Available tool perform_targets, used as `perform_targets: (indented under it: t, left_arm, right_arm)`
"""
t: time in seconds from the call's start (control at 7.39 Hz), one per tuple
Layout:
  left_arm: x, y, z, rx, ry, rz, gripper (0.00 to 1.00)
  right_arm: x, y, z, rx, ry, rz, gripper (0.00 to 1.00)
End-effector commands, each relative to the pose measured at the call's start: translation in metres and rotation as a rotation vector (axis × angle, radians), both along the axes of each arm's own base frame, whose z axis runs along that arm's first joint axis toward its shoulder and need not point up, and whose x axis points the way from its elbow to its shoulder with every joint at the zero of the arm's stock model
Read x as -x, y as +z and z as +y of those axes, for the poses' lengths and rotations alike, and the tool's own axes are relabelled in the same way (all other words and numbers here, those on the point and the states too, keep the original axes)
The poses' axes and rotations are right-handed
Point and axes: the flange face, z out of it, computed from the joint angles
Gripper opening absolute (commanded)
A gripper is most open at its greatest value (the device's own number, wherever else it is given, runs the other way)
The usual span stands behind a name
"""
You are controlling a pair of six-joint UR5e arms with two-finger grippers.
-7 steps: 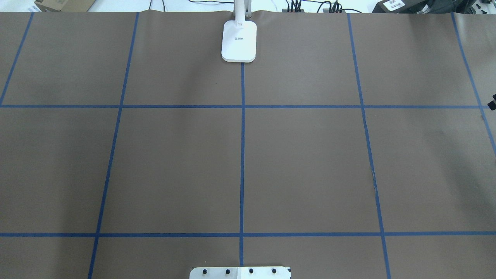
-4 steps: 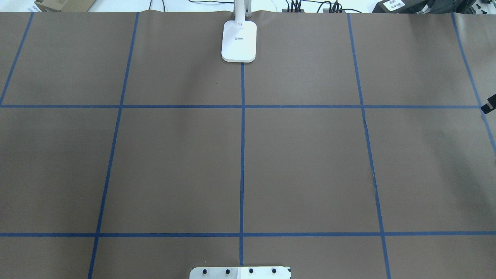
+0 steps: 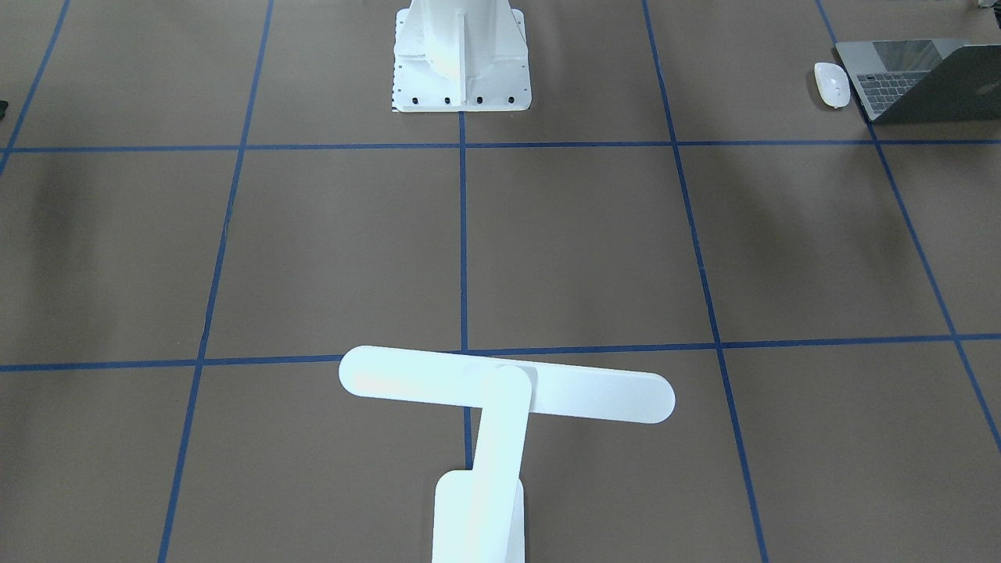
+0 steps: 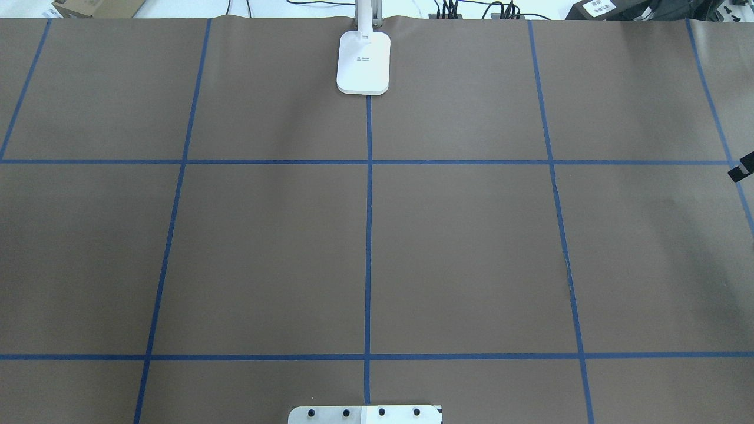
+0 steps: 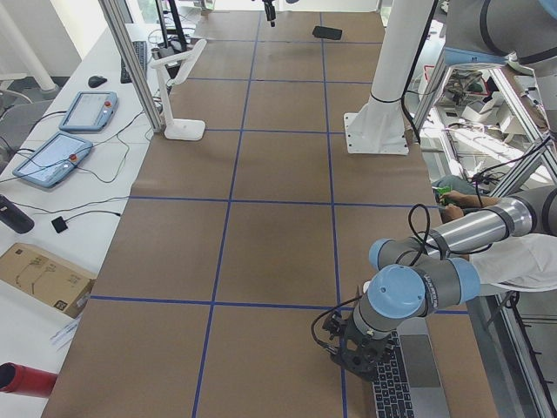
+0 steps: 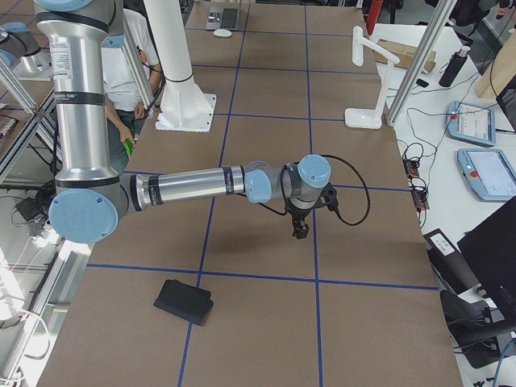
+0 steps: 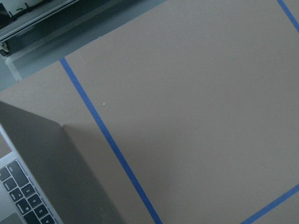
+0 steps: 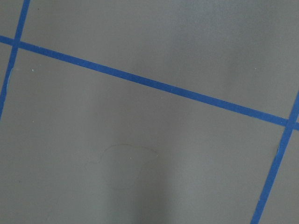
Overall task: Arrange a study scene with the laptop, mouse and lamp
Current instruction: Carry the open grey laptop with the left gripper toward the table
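Note:
The laptop (image 3: pixel 915 78) stands open at the table's end on my left, also in the exterior left view (image 5: pixel 409 379) and the left wrist view (image 7: pixel 42 158). The white mouse (image 3: pixel 831 84) lies right beside it. The white lamp (image 3: pixel 500 391) stands at the far middle edge, with its base (image 4: pixel 363 62) on the centre line. My left gripper (image 5: pixel 357 353) hangs just beside the laptop's keyboard; I cannot tell its state. My right gripper (image 6: pixel 300 230) hovers over bare table on my right; only its tip (image 4: pixel 741 168) shows overhead, state unclear.
A flat black square pad (image 6: pixel 184 301) lies near the table's right end. The white bolted pedestal (image 3: pixel 461 55) stands at the robot's side of the table. Tablets, cables and a box (image 5: pixel 39 274) lie beyond the far edge. A person (image 5: pixel 522 261) sits by the left arm.
The dark tip of my right gripper at the overhead view's right edge has shifted slightly down and further into view. The lamp has not moved.

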Motion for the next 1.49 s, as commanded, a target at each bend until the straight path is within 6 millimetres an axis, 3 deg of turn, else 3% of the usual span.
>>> perform_targets:
  t: [0.0, 0.81, 0.95, 1.22, 1.35]
  left_arm:
    - [0.003, 0.007, 0.018, 0.04, -0.04, -0.005, 0.99]
    - [-0.004, 0.007, 0.019, 0.15, -0.173, 0.085, 0.99]
    - [-0.008, 0.017, 0.029, 0.183, -0.17, 0.094, 0.98]
    - [-0.018, 0.024, 0.053, 0.216, -0.168, 0.11, 0.91]
    - [-0.02, 0.023, 0.051, 0.209, -0.171, 0.142, 0.85]
  right_arm:
    - [0.003, -0.009, 0.002, -0.018, -0.006, -0.005, 1.0]
    - [0.001, -0.01, 0.008, -0.02, -0.006, -0.005, 1.0]
    - [0.001, -0.02, 0.009, -0.039, -0.005, -0.01, 1.0]
    - [-0.002, -0.018, 0.018, -0.039, -0.004, -0.001, 1.0]
    - [-0.002, -0.018, 0.018, -0.037, -0.003, -0.002, 1.0]
